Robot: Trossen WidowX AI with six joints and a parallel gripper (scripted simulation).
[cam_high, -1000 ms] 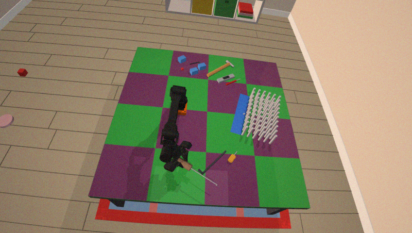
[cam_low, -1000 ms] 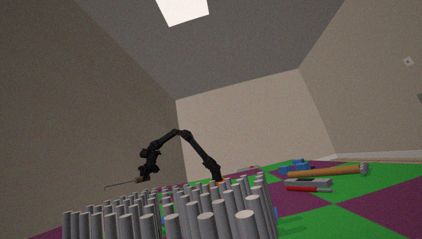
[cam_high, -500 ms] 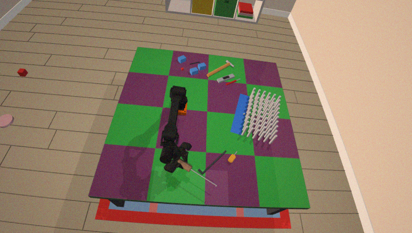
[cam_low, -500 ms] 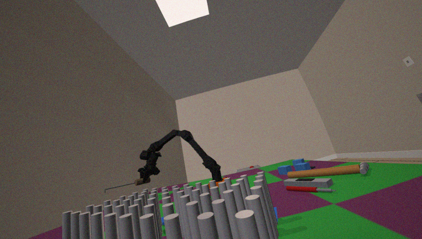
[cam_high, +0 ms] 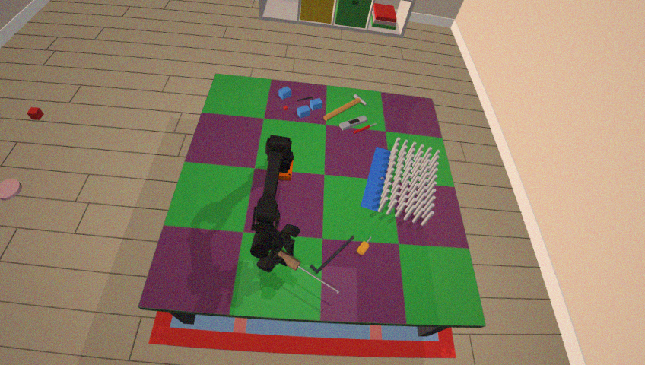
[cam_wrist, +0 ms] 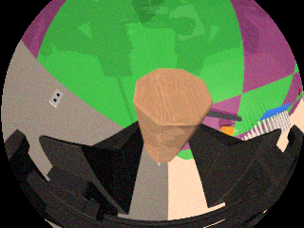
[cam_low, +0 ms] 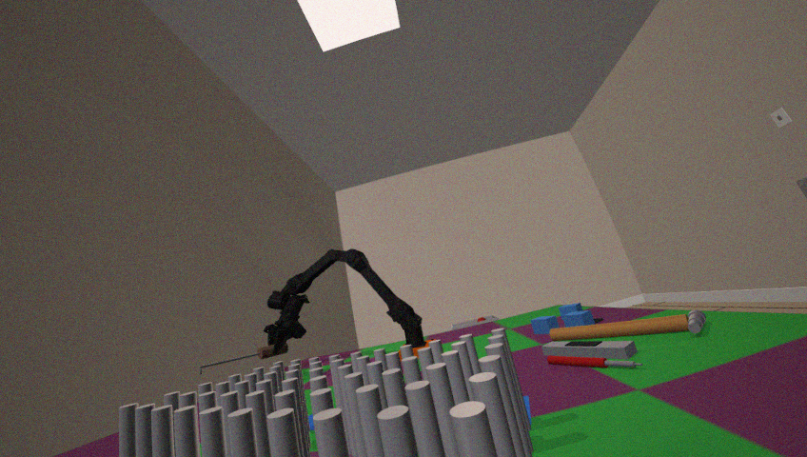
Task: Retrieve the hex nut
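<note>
Nut (cam_high: pixel 382 179) among spacers (cam_high: pixel 414 180), gripper (cam_high: pixel 277 258) clamping pick (cam_high: pixel 312 274)

On the tabletop (cam_high: pixel 217 194) lay three blue cubes (cam_high: pixel 303 111), one hammer (cam_high: pixel 344 107), one grey flat tool (cam_high: pixel 352 122), one red screwdriver (cam_high: pixel 364 128) and one small red bead (cam_high: pixel 285 107) at the far side. Nearer lay one dark L-shaped bar (cam_high: pixel 334 255) and one stubby orange-handled tool (cam_high: pixel 363 247). One wooden-handled hook pick (cam_high: pixel 307 273) sat gripped in the fingers (cam_high: pixel 270 261), and two objects lay on the floor: one red cube (cam_high: pixel 34 112) and one pink disc (cam_high: pixel 8 188).
</note>
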